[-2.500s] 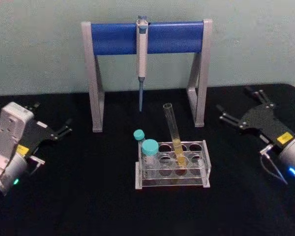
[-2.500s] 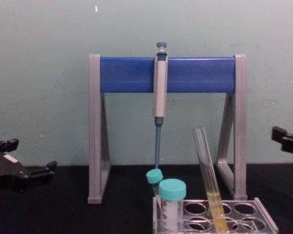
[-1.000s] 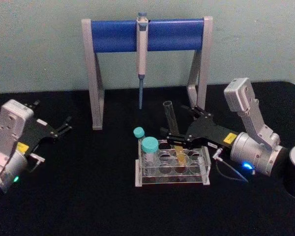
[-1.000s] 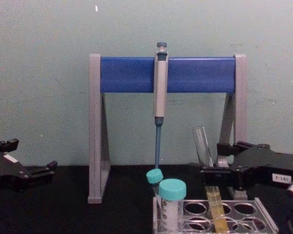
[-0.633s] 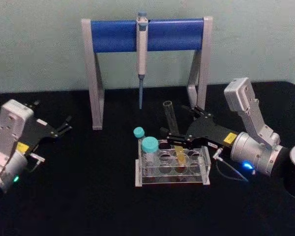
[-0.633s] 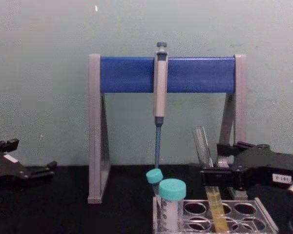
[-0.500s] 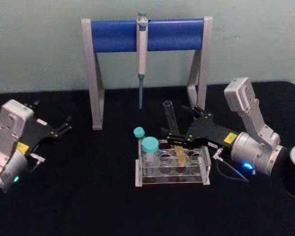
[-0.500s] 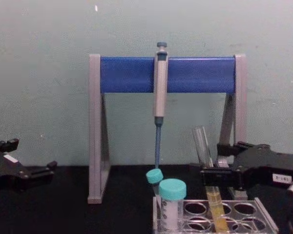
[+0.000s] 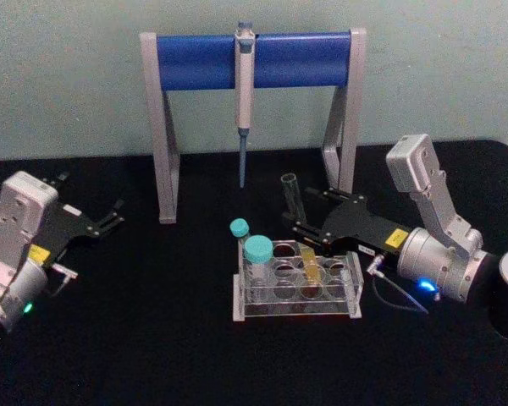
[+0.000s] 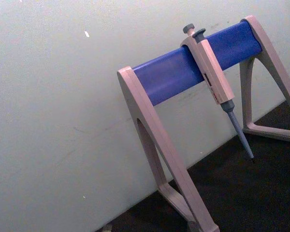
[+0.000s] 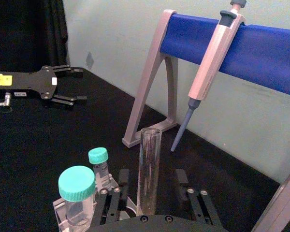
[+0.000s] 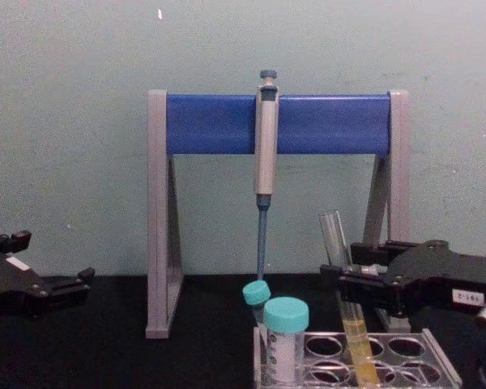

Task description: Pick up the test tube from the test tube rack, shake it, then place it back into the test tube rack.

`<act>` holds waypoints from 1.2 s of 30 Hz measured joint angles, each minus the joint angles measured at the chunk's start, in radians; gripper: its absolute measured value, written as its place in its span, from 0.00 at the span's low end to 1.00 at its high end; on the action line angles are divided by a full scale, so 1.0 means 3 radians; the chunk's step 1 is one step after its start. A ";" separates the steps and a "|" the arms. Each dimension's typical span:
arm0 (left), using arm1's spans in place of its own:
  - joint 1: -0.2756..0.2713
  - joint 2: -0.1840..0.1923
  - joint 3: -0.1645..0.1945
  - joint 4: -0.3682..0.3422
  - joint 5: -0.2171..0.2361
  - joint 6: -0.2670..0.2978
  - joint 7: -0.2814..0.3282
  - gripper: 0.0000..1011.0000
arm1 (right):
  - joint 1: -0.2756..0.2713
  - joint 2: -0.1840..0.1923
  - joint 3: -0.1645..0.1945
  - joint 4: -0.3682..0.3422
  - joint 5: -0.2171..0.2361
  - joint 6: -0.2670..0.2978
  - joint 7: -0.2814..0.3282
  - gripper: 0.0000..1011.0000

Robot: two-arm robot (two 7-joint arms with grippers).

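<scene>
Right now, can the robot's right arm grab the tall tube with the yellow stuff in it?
Probably yes. The right tool is open around the test tube, its fingers on either side with small gaps, and nothing else sits between them. The teal-capped tubes stand clear of it.

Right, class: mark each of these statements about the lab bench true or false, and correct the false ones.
1. The test tube stands tilted in the test tube rack. True.
2. The right claw grips the pipette. False: the pipette hangs on the pipette stand, and the open right claw straddles the test tube.
3. The left claw sits open at the left of the table, away from the test tube rack. True.
4. The test tube wears a teal cap. False: it is capless. The teal caps are on two shorter tubes in the test tube rack.
</scene>
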 joint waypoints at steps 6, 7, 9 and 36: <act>0.0000 0.0000 0.0000 0.0000 0.0000 0.0000 0.0000 0.99 | 0.0000 0.0000 0.0000 -0.0002 0.0001 -0.0002 -0.0002 0.46; 0.0000 0.0000 0.0000 0.0000 0.0000 0.0000 0.0000 0.99 | 0.0000 0.0000 0.0000 -0.0002 0.0002 -0.0002 -0.0003 0.41; 0.0000 0.0000 0.0000 0.0000 0.0000 0.0000 0.0000 0.99 | 0.0000 0.0000 0.0000 -0.0002 0.0002 -0.0003 -0.0003 0.34; 0.0000 0.0000 0.0000 0.0000 0.0000 0.0000 0.0000 0.99 | -0.0067 -0.0006 0.0121 -0.0044 0.0131 -0.0176 0.0088 0.22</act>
